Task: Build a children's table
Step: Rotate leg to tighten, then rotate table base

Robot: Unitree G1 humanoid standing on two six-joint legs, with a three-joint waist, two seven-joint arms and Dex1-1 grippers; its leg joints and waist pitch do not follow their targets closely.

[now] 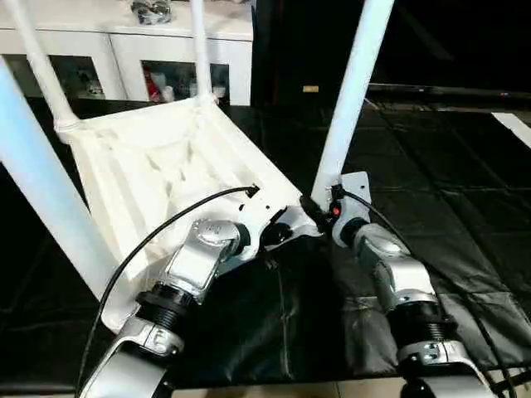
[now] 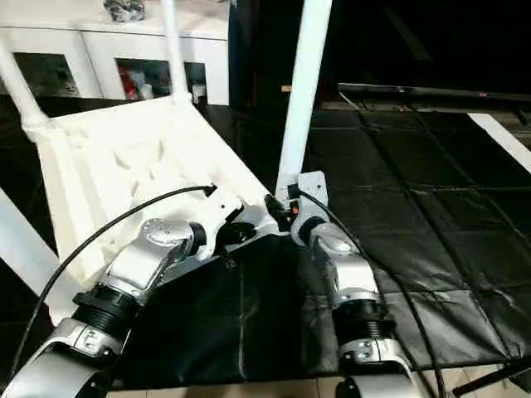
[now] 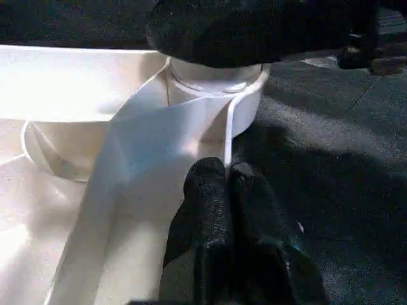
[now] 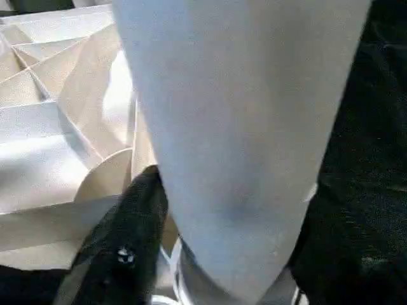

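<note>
Left pincer closed at table rim; seemingly touching.

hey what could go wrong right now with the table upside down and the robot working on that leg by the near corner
1. The right pincer straddles the leg low at its socket; the long leg could lean or wobble if not fully seated.
2. The left pincer is shut and only pinches the table top's rim, so the tilted top could shift.
</note>
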